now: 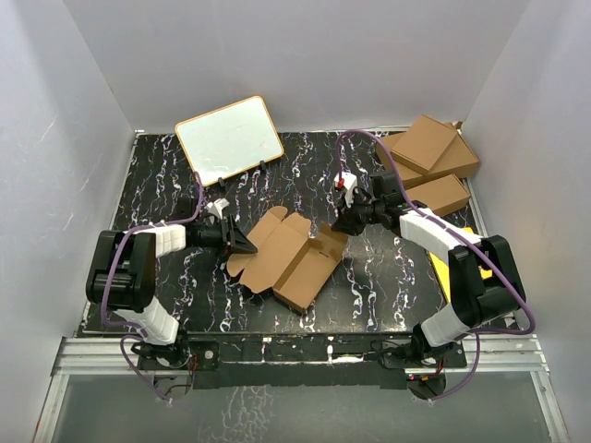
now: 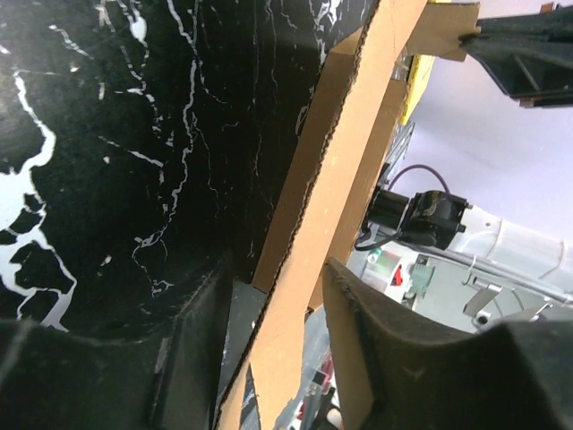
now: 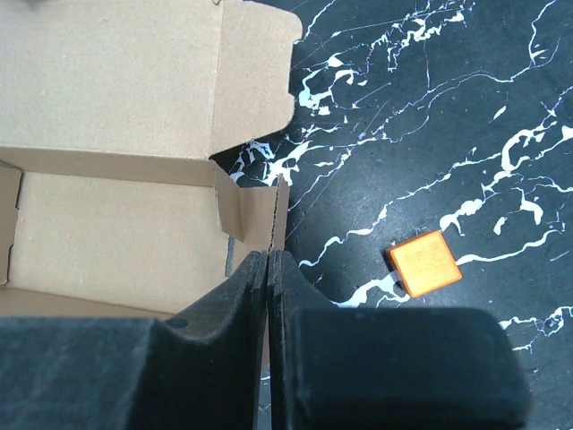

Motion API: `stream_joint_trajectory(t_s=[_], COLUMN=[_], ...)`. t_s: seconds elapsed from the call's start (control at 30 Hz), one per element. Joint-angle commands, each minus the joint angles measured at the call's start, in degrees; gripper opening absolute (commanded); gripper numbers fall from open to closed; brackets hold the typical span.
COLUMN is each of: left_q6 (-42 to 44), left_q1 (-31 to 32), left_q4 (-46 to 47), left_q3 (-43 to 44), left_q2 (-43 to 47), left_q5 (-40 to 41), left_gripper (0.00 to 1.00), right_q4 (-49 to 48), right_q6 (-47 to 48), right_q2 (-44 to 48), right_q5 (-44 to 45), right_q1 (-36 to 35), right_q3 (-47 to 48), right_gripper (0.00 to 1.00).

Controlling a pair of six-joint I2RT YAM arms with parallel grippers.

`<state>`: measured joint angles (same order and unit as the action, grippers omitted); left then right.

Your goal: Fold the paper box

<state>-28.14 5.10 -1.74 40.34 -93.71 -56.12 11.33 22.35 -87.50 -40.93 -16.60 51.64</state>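
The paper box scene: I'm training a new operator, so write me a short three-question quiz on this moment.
1. True or false: the right gripper is spread wide open above the paper box.
2. In the right wrist view, what lies on the table beside the box? A) an orange square block B) a blue cup C) scissors
3. How many larger cartons sit at the table's far right corner?
Key: 1 false, it is shut on the box's wall; 2 A; 3 three.
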Motion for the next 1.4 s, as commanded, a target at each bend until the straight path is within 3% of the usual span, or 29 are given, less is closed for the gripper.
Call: stream_joint_trajectory(t_s=[0.0, 0.2, 0.33, 0.63, 0.87, 1.37], left_q6=[-0.90, -1.37, 0.02, 7.92, 13.98, 20.27], left_q1=[1.13, 1.13, 1.60, 6.44, 11.64, 14.79], left_q4=[2.72, 3.06, 1.76, -3.10, -6.36, -2.56], left_q3=[-0.26, 0.62, 2.10, 8.23, 13.29, 15.46], left_q2=[0.44, 3.00, 6.18, 14.60, 15.05, 19.34], left_q5=[-3.27, -2.81, -0.40, 13.15, 24.11, 26.80], left_gripper=[0.39, 0.10, 0.00, 0.00, 0.00, 0.00], right_q4=[-3.51, -3.49, -3.51, -3.40, -3.51, -4.43], right_q6=[-0.04, -0.19, -0.28, -0.35, 0.41, 1.52], right_q2=[0.43, 0.83, 1.66, 2.54, 2.48, 2.87], right_q5=[-1.88, -2.21, -3.07, -3.81, -4.51, -3.63], right_q1=[0.05, 0.06, -0.01, 0.06, -0.01, -1.09], right_q3=[0.23, 0.31, 0.50, 2.33, 3.72, 7.45], right_gripper=[0.08, 0.08, 0.08, 0.08, 0.08, 0.08])
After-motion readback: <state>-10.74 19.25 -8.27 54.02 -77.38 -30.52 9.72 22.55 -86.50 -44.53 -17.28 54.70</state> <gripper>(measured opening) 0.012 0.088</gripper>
